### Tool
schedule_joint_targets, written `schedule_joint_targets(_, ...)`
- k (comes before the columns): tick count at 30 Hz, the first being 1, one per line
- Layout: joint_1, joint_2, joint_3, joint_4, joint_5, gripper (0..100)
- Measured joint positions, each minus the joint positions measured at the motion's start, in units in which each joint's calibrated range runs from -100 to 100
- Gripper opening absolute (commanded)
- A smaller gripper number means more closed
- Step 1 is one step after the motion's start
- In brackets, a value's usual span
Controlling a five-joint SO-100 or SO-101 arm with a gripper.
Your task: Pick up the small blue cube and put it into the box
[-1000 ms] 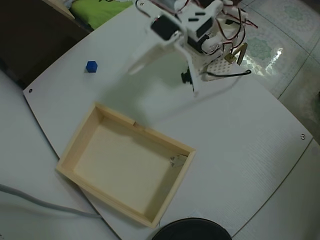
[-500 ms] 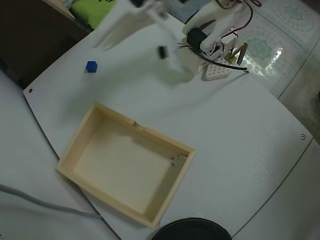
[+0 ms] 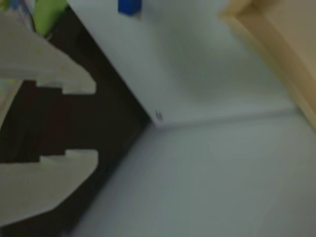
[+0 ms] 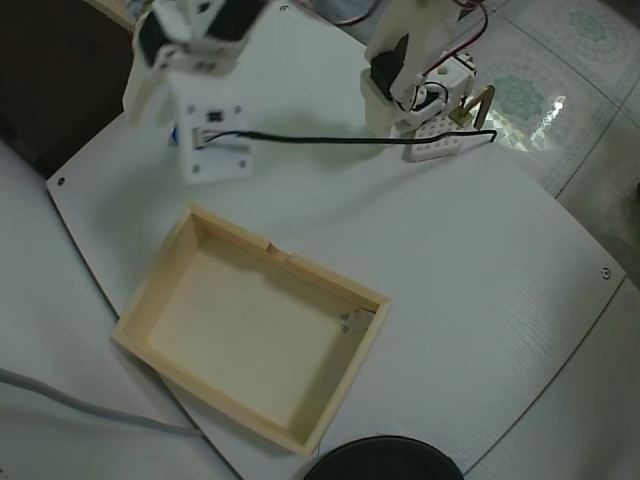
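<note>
While fingers (image 3: 94, 121) gape, one cube (image 3: 129, 6), one box (image 4: 150, 305)

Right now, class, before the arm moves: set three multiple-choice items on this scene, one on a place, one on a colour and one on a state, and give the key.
1. Where is the small blue cube?
A. Inside the box
B. On the white table, outside the box
C. Between the fingers of the hand

2. What colour is the box?
A. Pale wood
B. Black
C. Green

3. What state is the hand in?
A. Shut on the cube
B. Open, holding nothing
C. Shut on nothing

Key:
1 B: the wrist view shows the cube on the white surface, apart from the box's corner.
2 A: both views show light wooden walls.
3 B: the wrist view shows a wide gap between the fingers, with nothing in it.
</note>
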Motion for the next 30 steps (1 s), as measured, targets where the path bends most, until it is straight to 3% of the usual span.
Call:
schedule_joint_targets(5, 5.82, 7.96, -0.09, 0.0, 0.0, 18)
schedule_joint_targets(12, 13.26, 15.57, -0.72, 0.0, 0.0, 19)
schedule_joint_targets(22, 15.92, 20.74, -2.35, 1.96, 0.05, 19)
schedule_joint_targets(30, 17.02, 31.06, -13.94, 4.09, 0.05, 19)
